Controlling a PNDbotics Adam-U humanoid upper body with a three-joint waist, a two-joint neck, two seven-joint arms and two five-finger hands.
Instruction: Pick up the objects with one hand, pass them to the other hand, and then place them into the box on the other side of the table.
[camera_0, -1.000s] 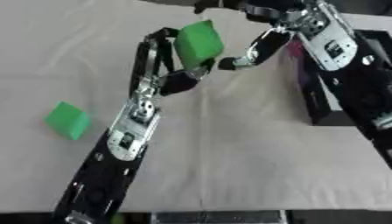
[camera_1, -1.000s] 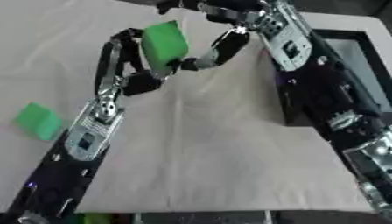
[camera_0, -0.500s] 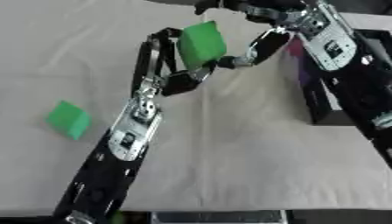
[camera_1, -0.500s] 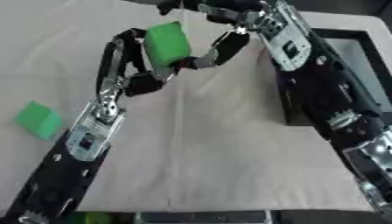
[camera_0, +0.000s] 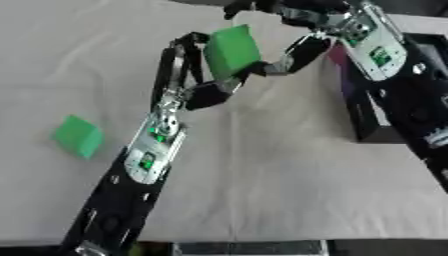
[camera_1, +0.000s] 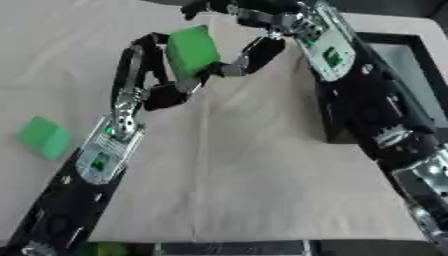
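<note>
Green block (camera_0: 231, 51) is up in the air above the far middle of the counter (camera_0: 262, 170), clamped in your left hand (camera_0: 206, 85): fingers curl up its left side, the thumb comes in from below right. Your right hand (camera_1: 249, 52) is at the block's right edge, its dark fingers reaching in and touching or just beside the block's lower right corner; they are open, not closed on it. Second green block (camera_0: 78, 136) lies flat on the pale cloth of the counter, well apart, to the left of your left forearm. Black box (camera_1: 389, 75) sits at the counter's right edge, mostly behind your right arm, its pale inside partly showing.
</note>
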